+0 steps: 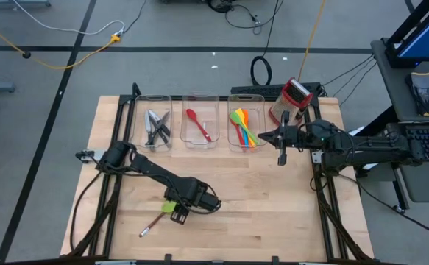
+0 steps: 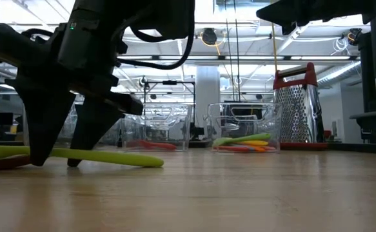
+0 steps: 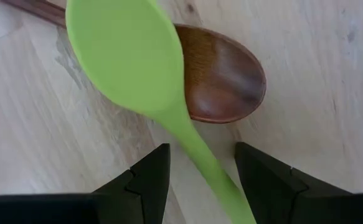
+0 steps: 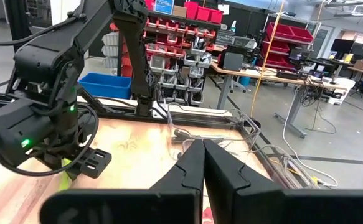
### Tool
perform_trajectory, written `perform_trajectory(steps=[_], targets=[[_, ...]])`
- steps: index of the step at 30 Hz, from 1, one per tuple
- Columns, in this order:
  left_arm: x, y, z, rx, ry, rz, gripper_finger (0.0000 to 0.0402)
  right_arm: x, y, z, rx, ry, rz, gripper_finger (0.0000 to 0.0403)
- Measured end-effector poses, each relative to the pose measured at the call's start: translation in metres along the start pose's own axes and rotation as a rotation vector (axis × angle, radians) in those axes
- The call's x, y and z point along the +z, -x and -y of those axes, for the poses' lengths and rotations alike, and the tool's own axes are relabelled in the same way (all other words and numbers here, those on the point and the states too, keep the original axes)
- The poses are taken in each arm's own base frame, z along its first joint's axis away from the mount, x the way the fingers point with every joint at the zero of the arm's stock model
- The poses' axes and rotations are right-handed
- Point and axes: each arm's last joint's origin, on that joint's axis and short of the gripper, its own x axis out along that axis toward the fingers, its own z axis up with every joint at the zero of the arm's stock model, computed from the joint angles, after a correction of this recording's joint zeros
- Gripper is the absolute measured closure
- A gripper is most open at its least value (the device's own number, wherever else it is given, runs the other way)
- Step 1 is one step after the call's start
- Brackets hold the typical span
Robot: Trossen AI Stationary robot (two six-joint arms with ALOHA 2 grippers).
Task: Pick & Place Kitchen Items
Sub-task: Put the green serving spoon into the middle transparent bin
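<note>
Straddling the spoon: the left gripper [image 3: 197, 180] stands low over the near table with its fingers [image 3: 147, 180] apart on either side of the green spoon [image 3: 131, 56]'s handle, not yet touching it, in the left wrist view.
Green spoon: it lies flat on the table [image 1: 273, 213], its bowl overlapping the bowl of a wooden spoon [image 3: 225, 78] underneath.
Risk at the grip: the handle sits nearer one finger than the other, so a closing squeeze could likely push it sideways or roll it out before both fingers bite.
Risk from the overlap: lifting the green bowl off the wooden spoon could drag or nudge that spoon, which rests near the table's front edge in the high view.
Risk of a shallow hold: the handle looks thin and smooth; caught off balance, the spoon may tip bowl-down and swing.
Right gripper [image 1: 281, 157]: fingers pressed together, empty, held above the table's right side just before the bins.
Far bins: three clear bins [image 1: 197, 125] at the back hold sorted utensils; a swinging spoon could clip a rim when carried over.
</note>
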Motion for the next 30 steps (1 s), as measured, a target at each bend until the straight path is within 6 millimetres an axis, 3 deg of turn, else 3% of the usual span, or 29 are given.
perform_trajectory(steps=[30], targets=[[0.0006, -0.0028, -0.0014, 0.011, -0.066, 0.006, 0.0213, 0.0001, 0.0000, 0.0000, 0.000, -0.003, 0.001, 0.0403]])
